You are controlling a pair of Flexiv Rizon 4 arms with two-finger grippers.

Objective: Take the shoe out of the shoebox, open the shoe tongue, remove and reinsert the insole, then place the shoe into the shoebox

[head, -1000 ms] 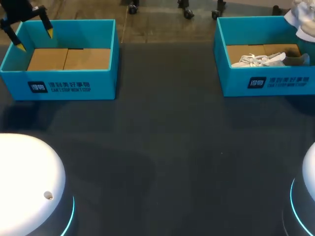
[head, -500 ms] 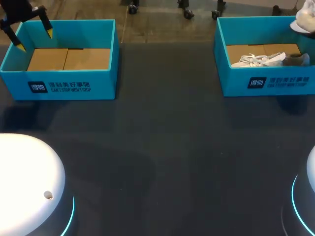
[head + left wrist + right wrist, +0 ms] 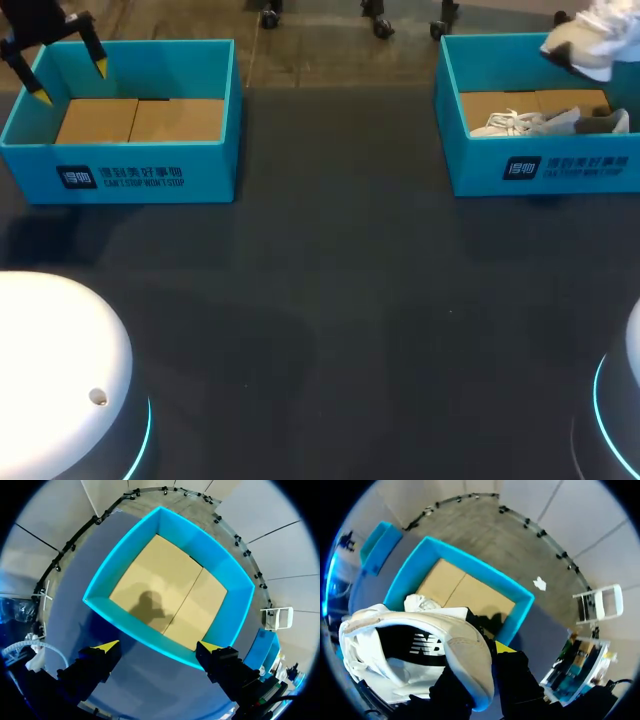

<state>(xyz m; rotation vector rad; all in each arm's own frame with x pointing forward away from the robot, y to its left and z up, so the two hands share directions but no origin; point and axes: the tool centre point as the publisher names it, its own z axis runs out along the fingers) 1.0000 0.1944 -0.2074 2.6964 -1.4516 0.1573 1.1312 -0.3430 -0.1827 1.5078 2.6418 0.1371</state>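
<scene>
White shoe (image 3: 590, 45) is up in the air over the right shoebox (image 3: 470, 165) at the tabletop's far right corner, with the right jaws clamped on it. A second shoe (image 3: 525, 123) lies inside that box. The left jaws are wide apart over the other box (image 3: 215, 150) at the far left corner. The grip looks off-centre to me, so the shoe could twist and slip out.

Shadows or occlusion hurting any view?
Left wrist view: gripper-shaped shadow on the brown cardboard floor of the empty teal shoebox. Right wrist view: the lifted white sneaker covers part of the other teal shoebox. Head view: sneaker cut off by the frame edge.
</scene>
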